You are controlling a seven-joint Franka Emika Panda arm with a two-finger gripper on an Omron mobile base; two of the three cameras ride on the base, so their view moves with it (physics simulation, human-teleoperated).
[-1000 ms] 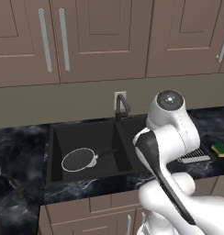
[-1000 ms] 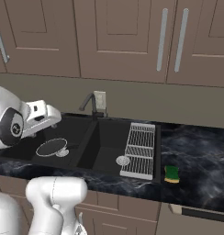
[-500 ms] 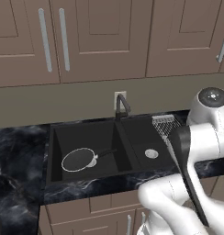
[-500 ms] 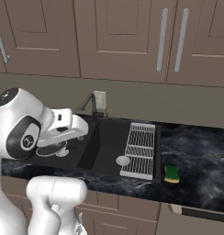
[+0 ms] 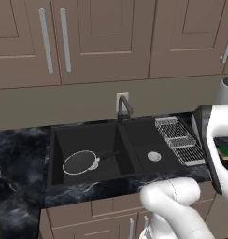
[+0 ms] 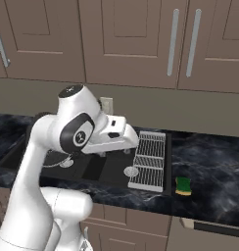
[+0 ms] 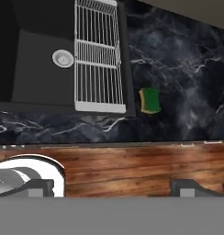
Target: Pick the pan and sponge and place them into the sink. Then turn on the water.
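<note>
Black marble counter [image 7: 187,69] with the sponge [image 7: 150,100] just beside the sink [image 5: 134,140].

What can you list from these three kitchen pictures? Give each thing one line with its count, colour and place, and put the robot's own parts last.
pan: 1, dark with light rim and black handle, in the left basin of the sink.
sponge: 1, yellow with green top, on the counter right of the dish rack.
sink: 1, matte black, two basins, set into the counter.
drain: 2 seen, silver, one in each basin.
faucet: 1, dark, behind the sink's divider; no stream seen.
dish rack: 1, light wire, over the sink's right edge.
counter: 1, black marble.
cabinets: brown, above the counter.
arm: 1, white, over the sink.
tool: 1, dark tips apart, holding nothing.
</note>
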